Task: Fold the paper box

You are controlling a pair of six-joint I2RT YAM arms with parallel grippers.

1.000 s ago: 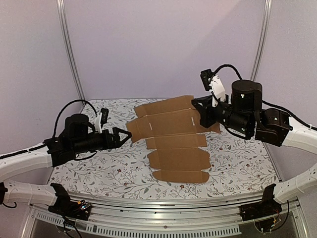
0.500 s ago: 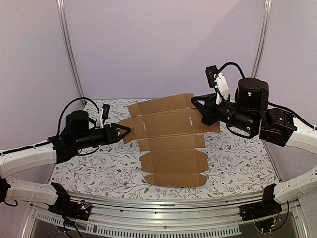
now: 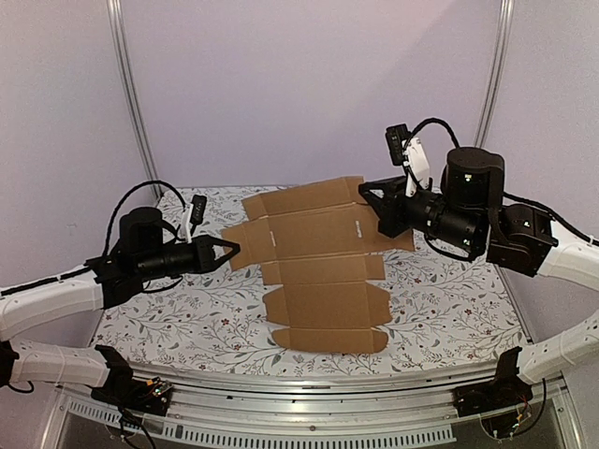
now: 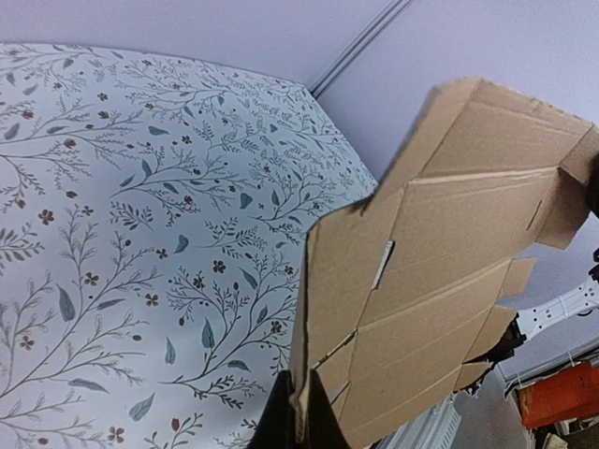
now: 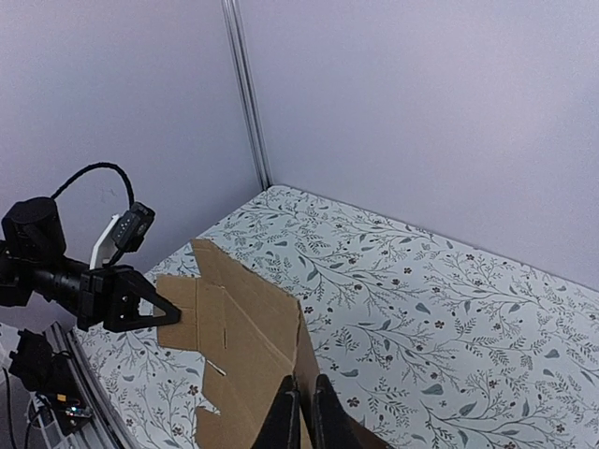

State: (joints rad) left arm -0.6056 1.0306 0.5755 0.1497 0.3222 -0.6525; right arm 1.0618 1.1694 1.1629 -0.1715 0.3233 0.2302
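You are working in a lab booth: plain lilac walls (image 3: 309, 84) and aluminium posts (image 3: 132, 94) are enclosing a floral-covered table (image 3: 178, 323) with a slotted metal front rail (image 3: 309, 398).

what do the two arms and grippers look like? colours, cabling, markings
Left arm and right arm: white link shells, black cylindrical joint housings. Left gripper and right gripper: black, wedge-shaped, tapering to thin fingers. Black cables loop above each wrist, beside a white camera bracket. No markings legible.

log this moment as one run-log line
paper box: flat unfolded sheet | left gripper: shut on left flap | right gripper: slightly open at right edge | fold: not started
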